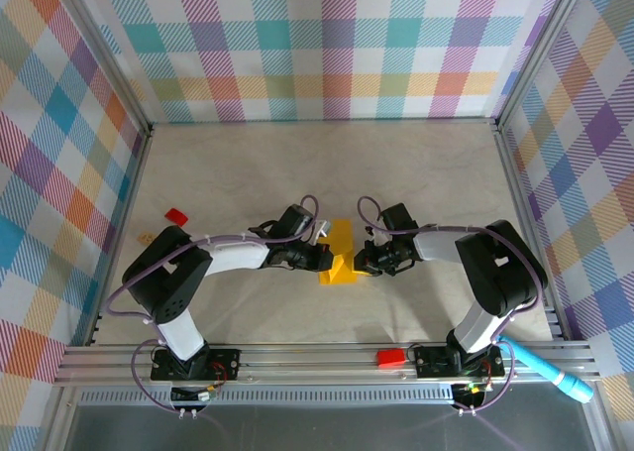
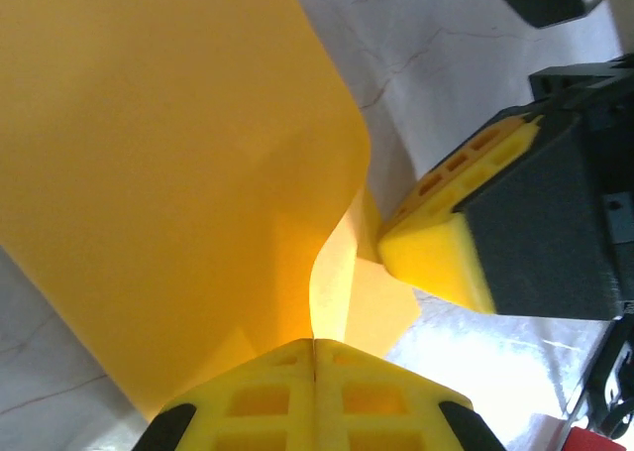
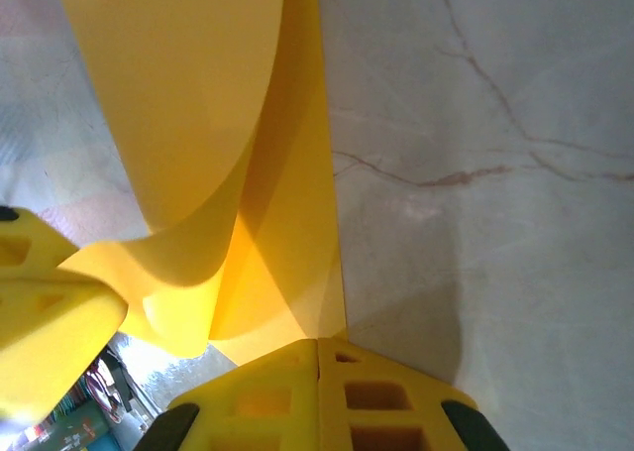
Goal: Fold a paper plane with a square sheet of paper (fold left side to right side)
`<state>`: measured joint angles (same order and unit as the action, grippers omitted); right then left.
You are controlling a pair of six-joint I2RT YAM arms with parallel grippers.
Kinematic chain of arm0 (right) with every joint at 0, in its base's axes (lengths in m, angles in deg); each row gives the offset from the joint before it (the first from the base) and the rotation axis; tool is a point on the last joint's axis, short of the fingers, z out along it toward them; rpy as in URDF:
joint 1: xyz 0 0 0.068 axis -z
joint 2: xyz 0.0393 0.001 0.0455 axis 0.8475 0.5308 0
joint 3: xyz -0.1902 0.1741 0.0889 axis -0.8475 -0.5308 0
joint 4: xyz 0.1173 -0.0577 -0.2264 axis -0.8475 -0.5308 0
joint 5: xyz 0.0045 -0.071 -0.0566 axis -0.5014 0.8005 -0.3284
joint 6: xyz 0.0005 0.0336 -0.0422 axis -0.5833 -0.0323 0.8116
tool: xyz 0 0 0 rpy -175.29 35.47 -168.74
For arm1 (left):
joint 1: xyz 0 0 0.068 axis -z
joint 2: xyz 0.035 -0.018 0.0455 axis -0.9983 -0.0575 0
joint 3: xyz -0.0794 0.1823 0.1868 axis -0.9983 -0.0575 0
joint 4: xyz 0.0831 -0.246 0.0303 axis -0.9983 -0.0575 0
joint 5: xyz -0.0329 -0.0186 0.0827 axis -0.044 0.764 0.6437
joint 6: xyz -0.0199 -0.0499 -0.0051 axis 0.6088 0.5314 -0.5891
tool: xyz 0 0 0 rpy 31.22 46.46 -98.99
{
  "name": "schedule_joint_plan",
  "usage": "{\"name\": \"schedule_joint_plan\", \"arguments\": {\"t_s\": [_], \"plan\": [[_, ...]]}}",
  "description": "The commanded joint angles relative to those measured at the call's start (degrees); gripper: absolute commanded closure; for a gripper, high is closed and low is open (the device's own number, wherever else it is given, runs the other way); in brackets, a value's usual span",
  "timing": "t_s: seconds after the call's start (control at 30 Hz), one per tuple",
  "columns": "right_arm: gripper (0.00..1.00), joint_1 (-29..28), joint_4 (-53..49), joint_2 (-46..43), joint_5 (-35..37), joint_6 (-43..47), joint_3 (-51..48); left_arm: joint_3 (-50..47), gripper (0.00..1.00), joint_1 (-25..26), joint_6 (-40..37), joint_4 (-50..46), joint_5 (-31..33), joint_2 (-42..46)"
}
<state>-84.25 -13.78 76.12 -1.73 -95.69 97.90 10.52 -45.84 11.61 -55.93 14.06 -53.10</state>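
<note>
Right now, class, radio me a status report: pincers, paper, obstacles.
Left pincer shut on the square sheet of paper, curled mid-fold. Right pincer shut on its right side. Red blocks well clear.

Top cam looks down from behind; wrist cams sit super close, probably face-to-face, sharing the yellow-orange paper sheet (image 2: 178, 173).

Left claw (image 2: 315, 357) and right claw (image 3: 317, 357) closed, facing each other.
</note>
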Motion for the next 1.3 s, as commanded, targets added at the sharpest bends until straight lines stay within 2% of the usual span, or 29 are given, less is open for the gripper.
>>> {"name": "schedule_joint_plan", "arguments": {"t_s": [0.0, 1.27], "plan": [[1.00, -0.33, -4.96, 1.36, 3.64, 1.90, 0.12, 2.17, 1.00, -1.21, -2.77, -3.03, -1.42, -1.09], [1.00, -0.33, -7.47, 2.34, 4.89, 2.84, 1.67, 10.02, 1.00, -2.89, -9.41, -13.41, 4.33, -5.22]]}}
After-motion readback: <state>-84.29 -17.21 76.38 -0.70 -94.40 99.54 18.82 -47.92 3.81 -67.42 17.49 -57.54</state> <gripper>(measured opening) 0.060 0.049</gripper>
